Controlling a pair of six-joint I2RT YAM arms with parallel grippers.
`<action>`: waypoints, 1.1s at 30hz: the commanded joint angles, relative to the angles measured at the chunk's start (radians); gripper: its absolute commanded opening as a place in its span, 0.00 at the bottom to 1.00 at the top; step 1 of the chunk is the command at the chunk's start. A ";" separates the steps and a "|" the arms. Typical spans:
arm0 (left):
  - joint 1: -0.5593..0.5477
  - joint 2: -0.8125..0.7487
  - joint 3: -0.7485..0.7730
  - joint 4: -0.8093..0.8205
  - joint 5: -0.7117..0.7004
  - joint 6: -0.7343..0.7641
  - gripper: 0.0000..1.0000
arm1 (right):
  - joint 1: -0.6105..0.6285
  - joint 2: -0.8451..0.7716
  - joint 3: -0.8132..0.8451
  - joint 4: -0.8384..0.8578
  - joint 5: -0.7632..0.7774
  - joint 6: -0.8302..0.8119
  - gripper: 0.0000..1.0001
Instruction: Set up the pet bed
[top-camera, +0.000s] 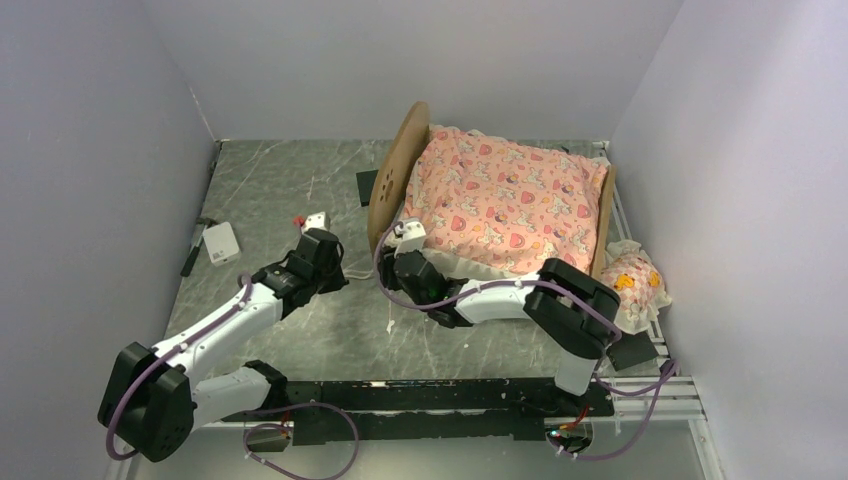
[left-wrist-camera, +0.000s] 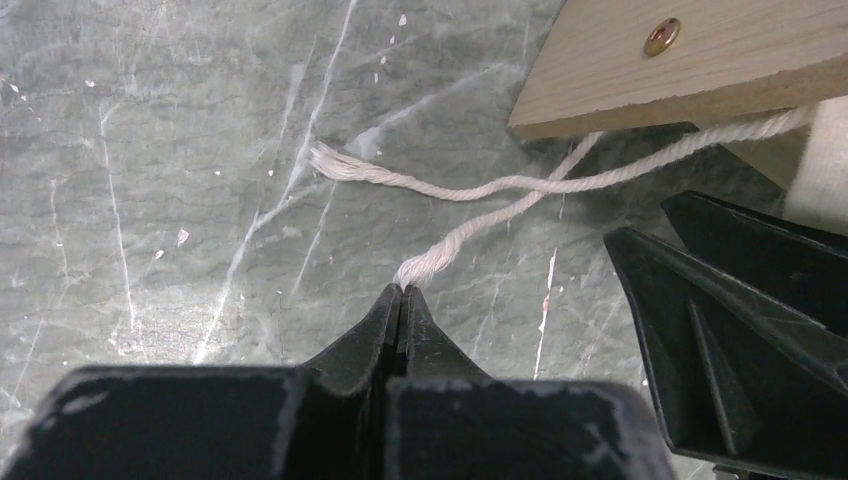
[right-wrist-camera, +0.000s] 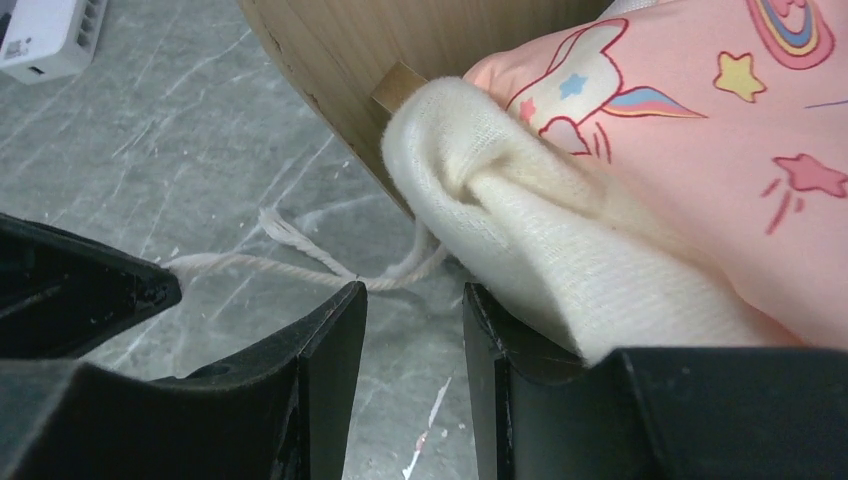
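The pet bed (top-camera: 398, 172) stands at the back right, a light-wood frame with its rounded headboard on the left. The pink cartoon-print mattress (top-camera: 505, 200) lies in it. The frilled pillow (top-camera: 635, 280) lies on the table to the right of the bed. Two white cords (left-wrist-camera: 500, 188) run from the bed's wooden edge (left-wrist-camera: 680, 70) across the table. My left gripper (left-wrist-camera: 402, 292) is shut on the frayed end of one cord. My right gripper (right-wrist-camera: 415, 300) is open at the bed's near left corner by the headboard (right-wrist-camera: 340, 60), with the mattress's cream ruffle (right-wrist-camera: 520, 240) resting on its right finger.
A white box (top-camera: 221, 243) and a dark tool (top-camera: 190, 255) lie at the left. A black square (top-camera: 366, 187) lies left of the headboard. Walls close in on three sides. The two grippers are close together.
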 joint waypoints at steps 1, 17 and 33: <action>0.004 -0.016 -0.007 0.033 0.002 0.020 0.00 | 0.005 0.034 0.049 0.111 0.045 0.045 0.44; 0.004 -0.045 -0.025 0.058 0.052 0.033 0.00 | -0.018 0.094 0.051 0.202 0.019 0.006 0.07; 0.004 0.132 0.032 0.311 0.167 -0.021 0.00 | -0.032 -0.027 -0.102 0.323 -0.271 -0.250 0.00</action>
